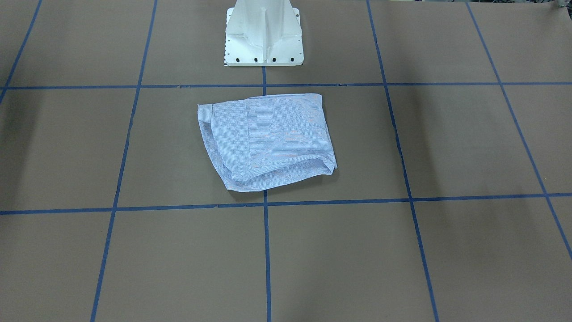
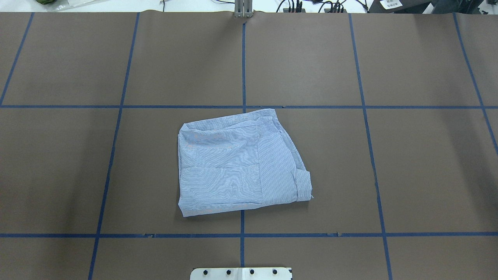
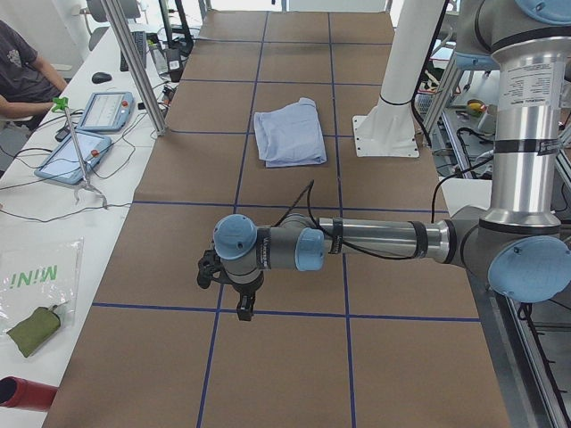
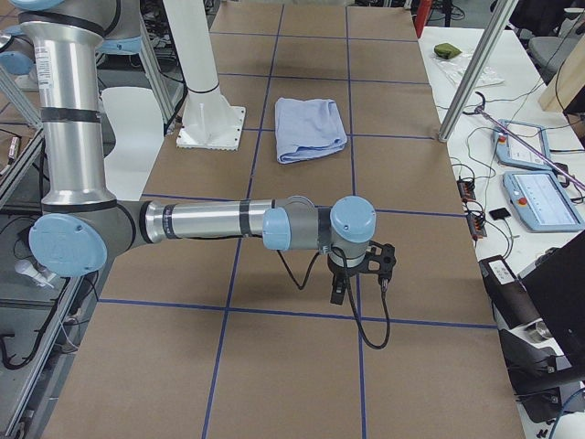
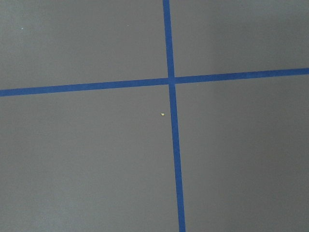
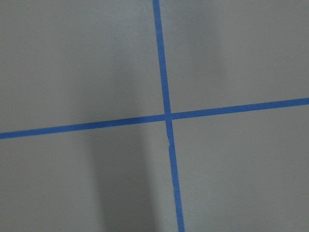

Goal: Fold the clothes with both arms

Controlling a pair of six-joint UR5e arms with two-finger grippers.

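Observation:
The clothes are one light blue-and-white striped shirt (image 2: 237,163), folded into a rough rectangle and lying flat in the middle of the brown table (image 1: 268,143), just in front of the pedestal. Both arms are stretched out low over the table's ends, far from the shirt. The left gripper (image 3: 227,283) shows only in the exterior left view, so I cannot tell whether it is open or shut. The right gripper (image 4: 361,274) shows only in the exterior right view, and its state is just as unclear. Both wrist views show nothing but bare brown table with crossing blue tape.
The white pedestal base (image 1: 263,40) stands at the robot's side of the table. Blue tape lines (image 2: 243,107) divide the brown surface into squares. A side desk holds tablets (image 3: 94,111) and cables, with a seated person (image 3: 22,76) beside it.

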